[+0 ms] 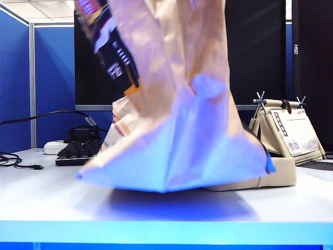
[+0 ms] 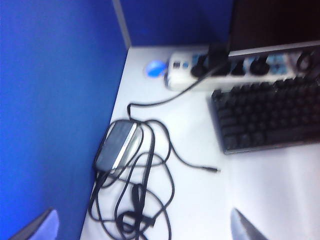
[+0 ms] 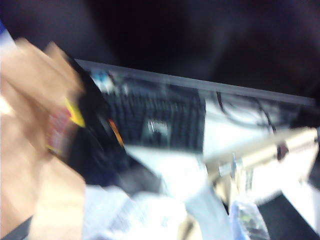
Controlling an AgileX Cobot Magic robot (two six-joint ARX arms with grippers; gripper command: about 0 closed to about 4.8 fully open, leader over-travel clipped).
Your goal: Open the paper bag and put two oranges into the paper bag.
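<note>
Blue partition walls [image 1: 49,83] enclose a white desk [image 1: 47,182]. Filling the exterior view's centre, the paper bag [image 1: 177,120] hangs tilted, its printed face toward 11 o'clock. At 3 o'clock sits a desk calendar stand [image 1: 289,130]; at 9 o'clock, a black keyboard [image 1: 78,152]. The left gripper [image 2: 145,227] hangs above coiled cables [image 2: 135,185], jaws wide apart. The right gripper's view is blurred; its jaws hold the paper bag.

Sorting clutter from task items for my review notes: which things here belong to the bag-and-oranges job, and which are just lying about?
Belongs to the job:
- paper bag, tilted, filling the exterior view
- left hand, open, over the cables
- right hand, holding the paper bag
- oranges: none visible

Just lying about:
- keyboard
- power strip
- power adapter with tangled cable
- desk calendar stand
- low beige tray
</note>
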